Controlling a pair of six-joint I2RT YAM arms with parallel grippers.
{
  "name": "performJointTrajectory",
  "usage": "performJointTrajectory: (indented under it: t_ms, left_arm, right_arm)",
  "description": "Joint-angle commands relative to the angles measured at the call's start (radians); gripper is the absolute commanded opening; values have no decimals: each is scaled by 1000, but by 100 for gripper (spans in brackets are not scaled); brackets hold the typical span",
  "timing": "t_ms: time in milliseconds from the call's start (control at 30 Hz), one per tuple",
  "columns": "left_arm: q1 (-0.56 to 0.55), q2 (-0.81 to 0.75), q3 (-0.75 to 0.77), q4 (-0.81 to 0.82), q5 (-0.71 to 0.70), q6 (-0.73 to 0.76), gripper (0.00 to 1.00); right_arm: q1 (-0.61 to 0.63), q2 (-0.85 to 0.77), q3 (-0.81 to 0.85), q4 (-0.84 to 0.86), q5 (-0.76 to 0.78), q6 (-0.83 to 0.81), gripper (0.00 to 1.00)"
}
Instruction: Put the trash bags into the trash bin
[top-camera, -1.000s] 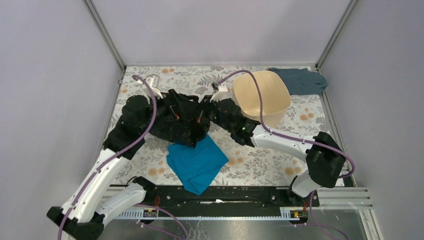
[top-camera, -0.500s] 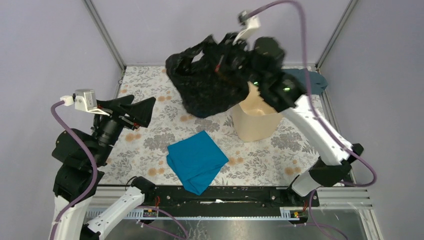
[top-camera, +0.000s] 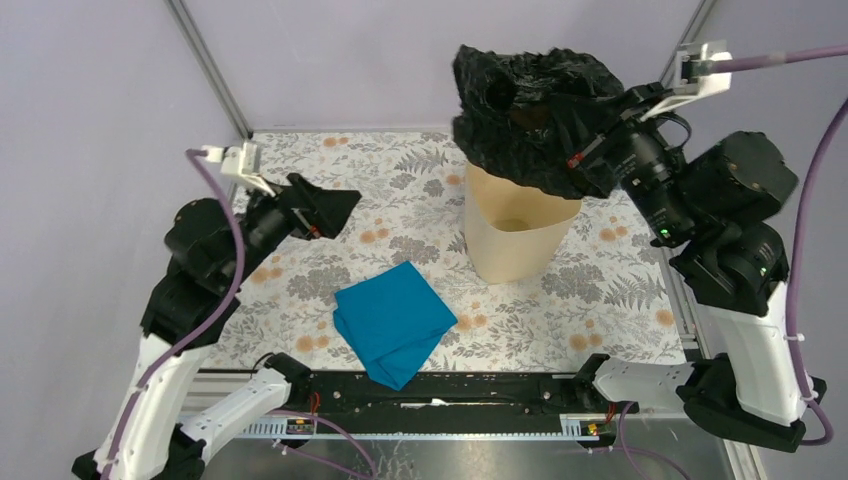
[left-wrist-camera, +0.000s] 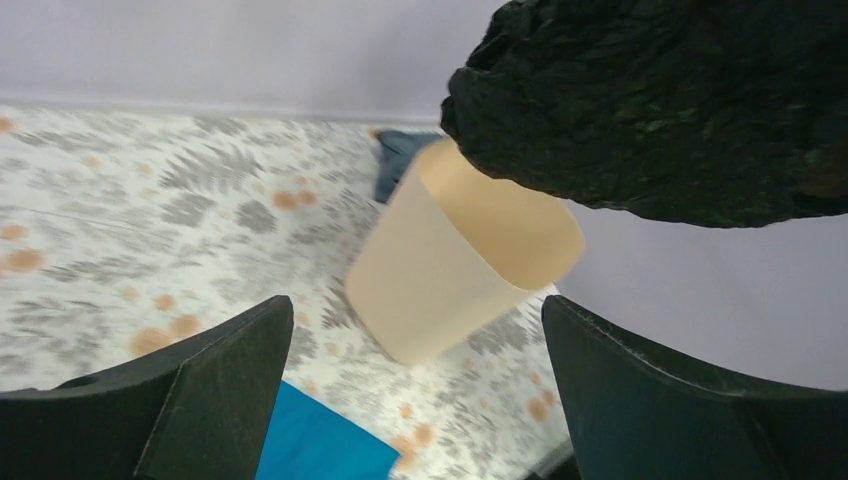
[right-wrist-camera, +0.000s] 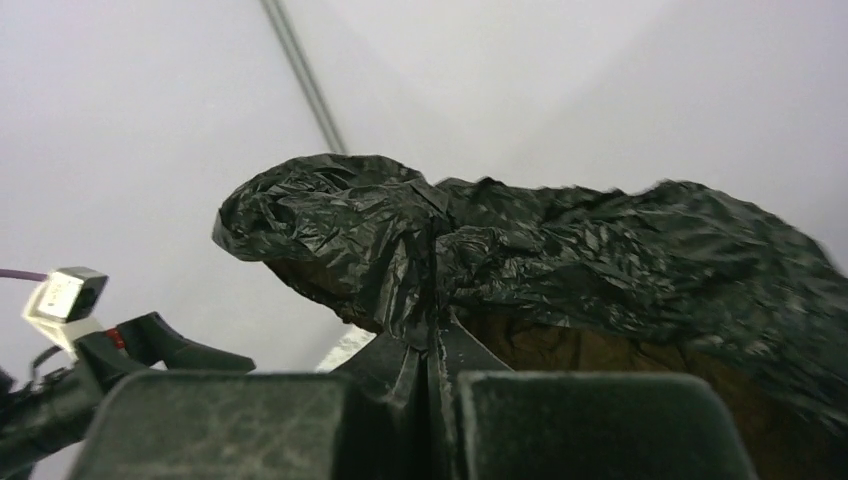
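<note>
While right fingers (right-wrist-camera: 250, 420) pinch it, the bag (top-camera: 530, 110) hangs over the bin (top-camera: 510, 240).

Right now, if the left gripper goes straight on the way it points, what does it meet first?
Probably the side of the trash bin, centred ahead of the left gripper in its wrist view. The trash bag hangs higher, rightward. Depth is uncertain.

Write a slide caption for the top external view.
Right gripper holds the crumpled shiny black plastic trash bag over the round cream-beige plastic bin; left gripper hangs open and empty.
</note>
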Motion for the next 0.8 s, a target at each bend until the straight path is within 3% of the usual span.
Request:
performJointTrajectory:
  t_ms: [0, 233, 367, 433, 500, 633, 767]
  left_arm:
    - [-2, 47, 15, 123, 201, -153, 99]
    - [-5, 140, -45, 352, 294, -255, 99]
    - [-26, 224, -89, 520, 326, -261, 99]
    - [-43, 246, -98, 626, 359, -247, 99]
    - [-59, 247, -119, 724, 419, -216, 99]
    - [-82, 227, -181, 925, 546, -181, 99]
    - [-114, 262, -158, 948, 578, -105, 99]
  right_arm:
    - [1, 64, -47, -89, 128, -54, 0]
    - [1, -4, -182, 20, 10, -29, 0]
    - [1, 82, -176, 138, -328, 55, 0]
    - [0, 141, -124, 148, -414, 114, 0]
    - [0, 169, -93, 144, -379, 152, 0]
    - [-2, 149, -156, 170, -160, 214, 0]
    - [-1, 135, -221, 213, -119, 298, 0]
